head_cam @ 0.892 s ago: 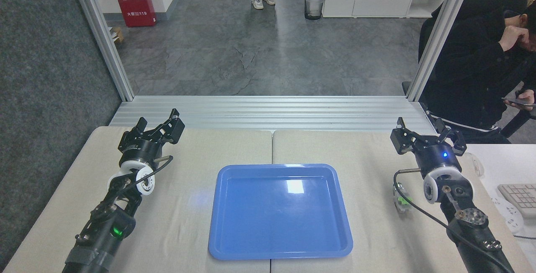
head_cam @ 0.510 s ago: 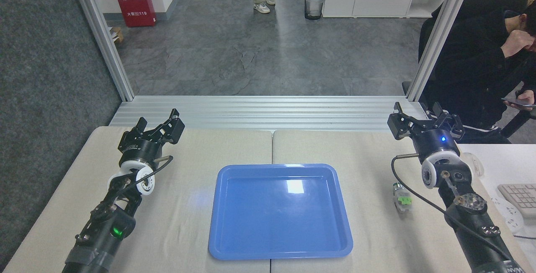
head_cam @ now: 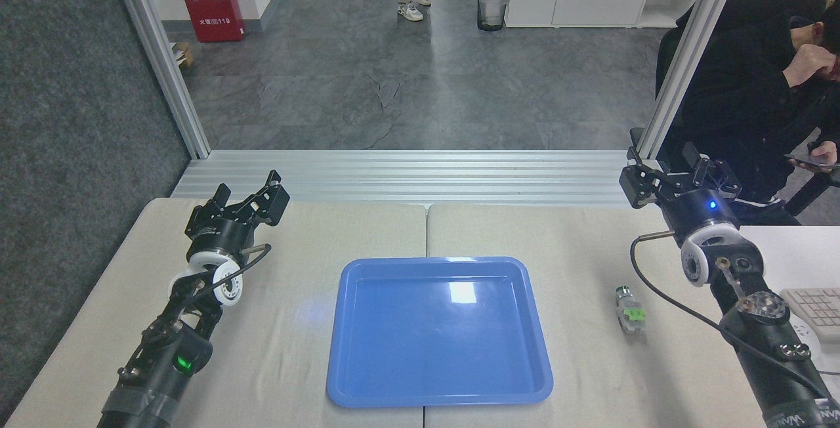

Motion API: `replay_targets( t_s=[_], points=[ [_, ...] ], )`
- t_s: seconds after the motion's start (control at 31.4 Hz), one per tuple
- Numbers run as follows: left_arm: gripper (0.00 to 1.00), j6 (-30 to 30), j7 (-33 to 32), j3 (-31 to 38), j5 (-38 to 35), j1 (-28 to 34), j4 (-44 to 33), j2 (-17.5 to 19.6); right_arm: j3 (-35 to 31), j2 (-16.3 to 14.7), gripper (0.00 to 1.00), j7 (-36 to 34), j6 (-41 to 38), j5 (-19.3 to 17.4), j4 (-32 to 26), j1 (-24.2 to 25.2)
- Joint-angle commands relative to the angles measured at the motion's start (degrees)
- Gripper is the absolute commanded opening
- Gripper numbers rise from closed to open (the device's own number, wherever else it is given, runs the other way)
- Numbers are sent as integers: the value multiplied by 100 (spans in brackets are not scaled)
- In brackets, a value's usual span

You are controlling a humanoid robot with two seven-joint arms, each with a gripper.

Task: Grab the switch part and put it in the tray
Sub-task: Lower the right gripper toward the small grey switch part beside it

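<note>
Lying on the beige table point(head_cam: 590, 244), the switch part point(head_cam: 629, 310) sits just right of the blue tray point(head_cam: 438, 388), apart from its rim, metal end pointing away. Both claws hold nothing. The right claw point(head_cam: 676, 171) hangs beyond the part near the table's far edge, fingers spread wide. The left claw point(head_cam: 252, 199) rests far left, fingers parted.

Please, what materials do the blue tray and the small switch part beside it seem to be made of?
The tray looks like glossy moulded plastic: even blue colour, rounded corners, and a bright reflection of light on its floor. The switch part seems mixed: its far end shines silver-grey, probably metal; the green middle and whitish base look like matte plastic. It is small in this view, so this is uncertain.
</note>
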Motion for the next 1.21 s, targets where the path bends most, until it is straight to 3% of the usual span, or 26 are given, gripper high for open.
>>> replay_targets(
  t_s=[0.0, 0.35, 0.92, 1.18],
  points=[
    [100, -3, -3, 1, 1, 1, -1, -2, 1, -19, 94, -1, 181, -63, 140, -92],
    [100, -3, -3, 1, 1, 1, -1, -2, 1, 499, 94, -1, 401, -81, 114, -92],
    [100, -3, -3, 1, 1, -8, -1, -2, 36, 447, 94, 25, 384, -72, 43, 5],
    [100, -3, -3, 1, 1, 1, -1, 6, 19, 236, 94, 78, 349, -72, -457, 180]
  ],
)
